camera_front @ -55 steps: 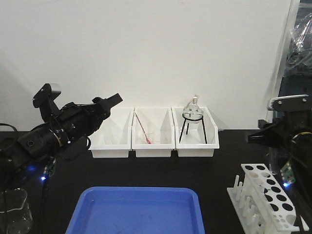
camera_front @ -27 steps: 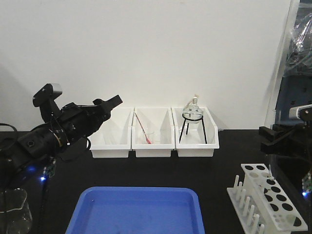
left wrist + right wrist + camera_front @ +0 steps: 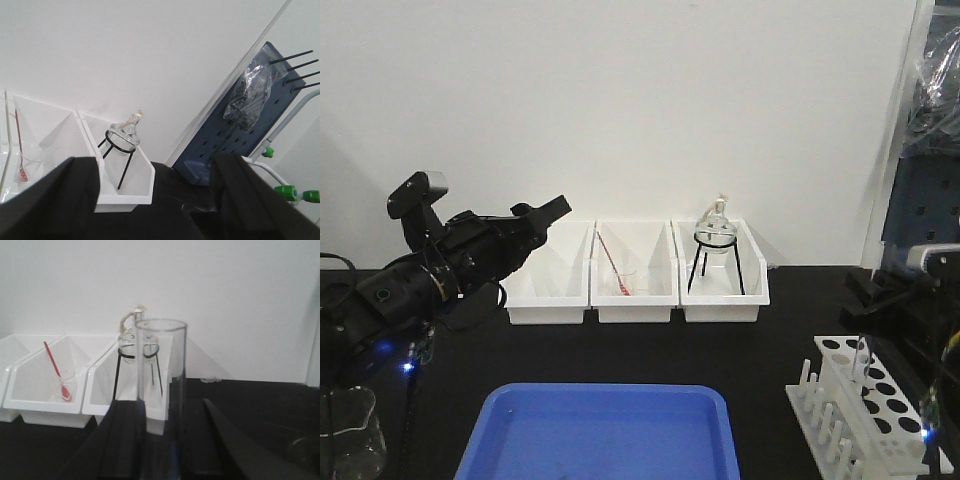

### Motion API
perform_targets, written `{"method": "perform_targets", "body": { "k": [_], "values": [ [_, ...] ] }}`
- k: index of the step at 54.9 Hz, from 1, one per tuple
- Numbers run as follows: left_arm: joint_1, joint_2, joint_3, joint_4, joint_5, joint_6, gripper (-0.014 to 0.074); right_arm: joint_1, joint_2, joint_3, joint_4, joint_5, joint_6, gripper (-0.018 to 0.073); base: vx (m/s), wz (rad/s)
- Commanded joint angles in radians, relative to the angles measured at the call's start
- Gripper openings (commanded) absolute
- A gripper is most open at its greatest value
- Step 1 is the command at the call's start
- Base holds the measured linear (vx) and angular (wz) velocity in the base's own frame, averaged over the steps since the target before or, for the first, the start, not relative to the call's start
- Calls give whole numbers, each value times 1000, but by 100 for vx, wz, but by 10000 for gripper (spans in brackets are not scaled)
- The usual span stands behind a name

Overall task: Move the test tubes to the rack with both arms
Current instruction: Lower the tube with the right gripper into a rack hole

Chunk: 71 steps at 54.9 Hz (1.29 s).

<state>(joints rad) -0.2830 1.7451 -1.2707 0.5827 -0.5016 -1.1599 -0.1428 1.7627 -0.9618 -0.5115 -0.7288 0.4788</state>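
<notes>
Desk (image 3: pixel 770 340): the black top is carrying the bins, tray and rack.
Left arm (image 3: pixel 430 275): it is hanging raised over the left side and pointing toward the bins.
Right arm (image 3: pixel 912 310): it is sitting low at the right edge, just over the rack.
Blue tray (image 3: pixel 600 392): it is lying at the front centre, between the two arms.
Bins (image 3: pixel 635 302): three white ones are standing side by side along the back wall.
Rack (image 3: pixel 895 425): the white rack is standing at the front right, below the right arm.
Left gripper (image 3: pixel 551 208): it is gaping wide, and the wrist view is showing nothing between its black fingers (image 3: pixel 50 195).
Right gripper (image 3: pixel 164 405): it is pinching a glass tube and holding it upright.
Flask (image 3: pixel 714 228): it is sitting on a black tripod in the right-hand bin.
Test tube (image 3: pixel 160 365): it is hanging over the rack's back holes. I cannot tell whether its lower end is inside one.
Small beaker (image 3: pixel 625 282): it is resting in the middle bin with a red stirrer leaning in it.
</notes>
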Motion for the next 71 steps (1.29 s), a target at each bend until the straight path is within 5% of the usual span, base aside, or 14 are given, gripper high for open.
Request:
{"method": "perform_targets", "body": {
  "k": [1,51,71],
  "values": [
    [0,-55,-33,-24,-64,7,584,2,-49,15,119,-172,-62,-11,0,0],
    [0,-55,-33,-25,-64,7,584,2,63,22,69,-162,-112,-11,0,0],
    [0,-55,-33,-25,-64,7,584,2,180,22,71,-379,-133,-11,0,0]
  ]
}}
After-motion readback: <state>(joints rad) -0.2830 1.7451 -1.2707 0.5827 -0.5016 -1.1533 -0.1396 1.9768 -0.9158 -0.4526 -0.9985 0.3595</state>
